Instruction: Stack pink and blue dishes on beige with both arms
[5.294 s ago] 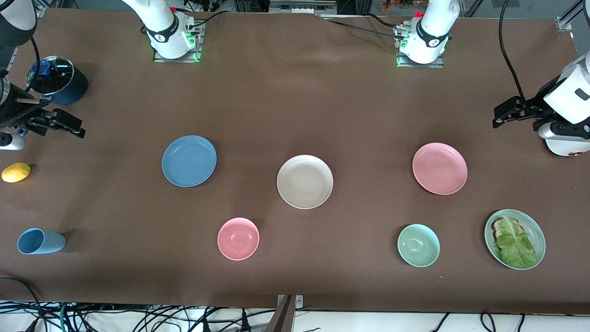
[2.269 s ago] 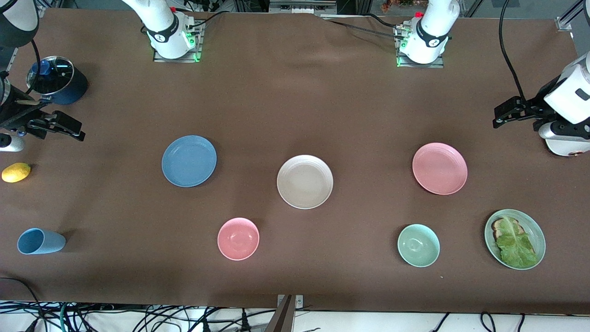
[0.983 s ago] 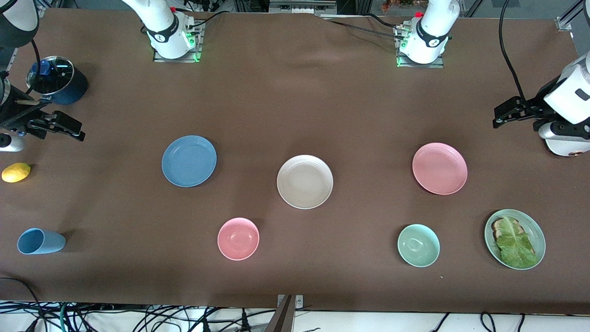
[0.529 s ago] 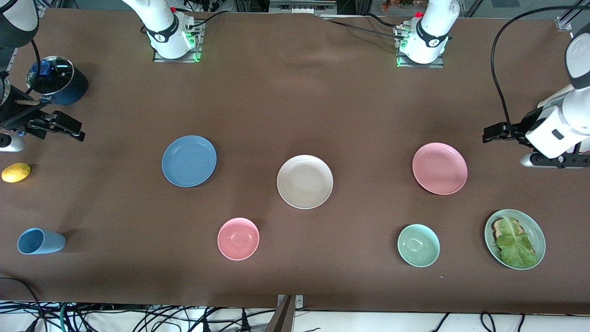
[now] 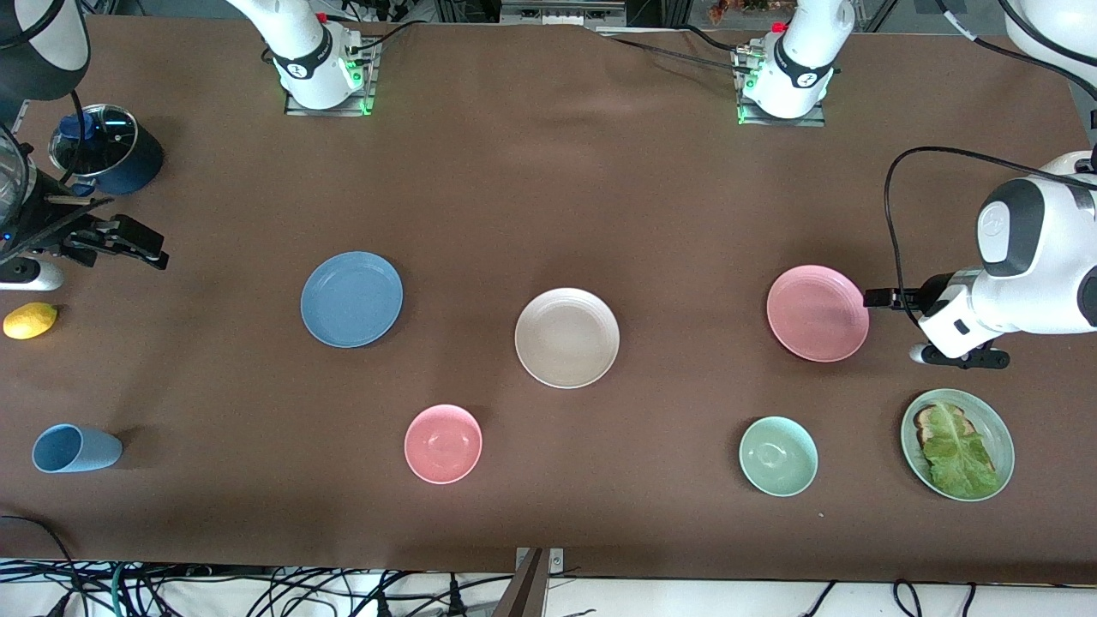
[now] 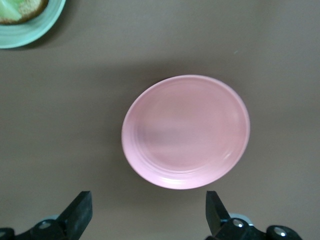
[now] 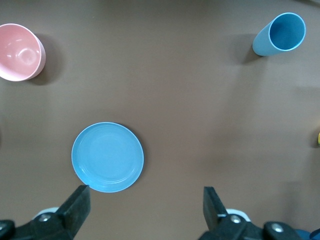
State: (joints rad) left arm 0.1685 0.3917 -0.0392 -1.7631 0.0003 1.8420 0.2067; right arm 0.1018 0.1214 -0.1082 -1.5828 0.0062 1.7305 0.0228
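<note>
Front view shows my right claw [image 5: 141,244] near the blue pot. Wrist views show both claws spread: left claw [image 6: 148,215] beside the pink plate [image 6: 186,131], right near the blue plate [image 7: 107,157].

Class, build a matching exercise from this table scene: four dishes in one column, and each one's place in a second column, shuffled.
1. pink plate
2. blue plate
3. beige plate
4. pale green plate

A. holds toast and lettuce
B. between the other two ringed plates
C. beside the left claw
D. toward the right arm's end

Pairs: 1-C, 2-D, 3-B, 4-A
</note>
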